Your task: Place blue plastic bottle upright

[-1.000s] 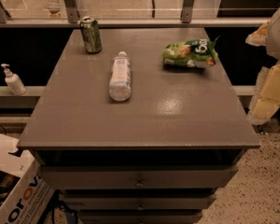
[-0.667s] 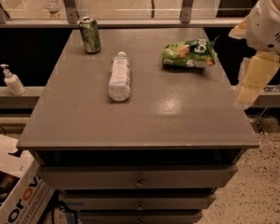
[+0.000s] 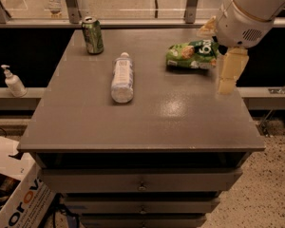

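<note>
1. The gripper (image 3: 213,61) hangs at the upper right of the frame, under a bulky white arm (image 3: 249,11), above the right edge of the table (image 3: 156,122).
2. Its two cream fingers stand well apart with nothing between them. One long finger (image 3: 229,70) points down, and the shorter one shows higher up and to the left.
3. The bottle (image 3: 122,77) lies flat on its side on the tabletop, left of the middle. Its white cap points toward the top of the frame and its base toward the bottom.
4. The bottle is well apart from the gripper and touches nothing but the table.
5. A green can (image 3: 92,35) stands upright near the upper left corner of the tabletop, above the bottle's cap and apart from it.
6. A green snack bag (image 3: 190,54) lies at the upper right of the tabletop, just left of the long finger.
7. A small white pump dispenser (image 3: 13,82) stands on a ledge off the table's left side.
8. Drawers (image 3: 142,179) run below the tabletop, and a cardboard box (image 3: 14,198) sits at the lower left of the frame.
</note>
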You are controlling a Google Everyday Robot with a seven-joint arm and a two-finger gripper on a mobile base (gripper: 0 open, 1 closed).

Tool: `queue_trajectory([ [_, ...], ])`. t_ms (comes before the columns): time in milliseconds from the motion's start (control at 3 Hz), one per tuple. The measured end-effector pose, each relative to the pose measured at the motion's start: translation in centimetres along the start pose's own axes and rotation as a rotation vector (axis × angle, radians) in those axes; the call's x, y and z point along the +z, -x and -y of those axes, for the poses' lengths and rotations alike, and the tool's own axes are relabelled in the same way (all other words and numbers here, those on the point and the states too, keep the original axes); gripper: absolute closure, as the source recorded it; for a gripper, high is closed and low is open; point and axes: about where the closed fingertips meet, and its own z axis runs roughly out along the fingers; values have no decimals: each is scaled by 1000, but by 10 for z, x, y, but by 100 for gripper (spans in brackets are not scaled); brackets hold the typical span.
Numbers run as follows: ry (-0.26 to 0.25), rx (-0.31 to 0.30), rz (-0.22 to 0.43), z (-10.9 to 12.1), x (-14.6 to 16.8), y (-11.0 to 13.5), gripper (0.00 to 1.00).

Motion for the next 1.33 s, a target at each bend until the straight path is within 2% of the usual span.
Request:
queue_trajectory([
  [667,36,-427,90,7,12,44,0],
  [1000,23,-506,91,9,12,45,0],
  [1333,23,-506,92,9,12,45,0],
])
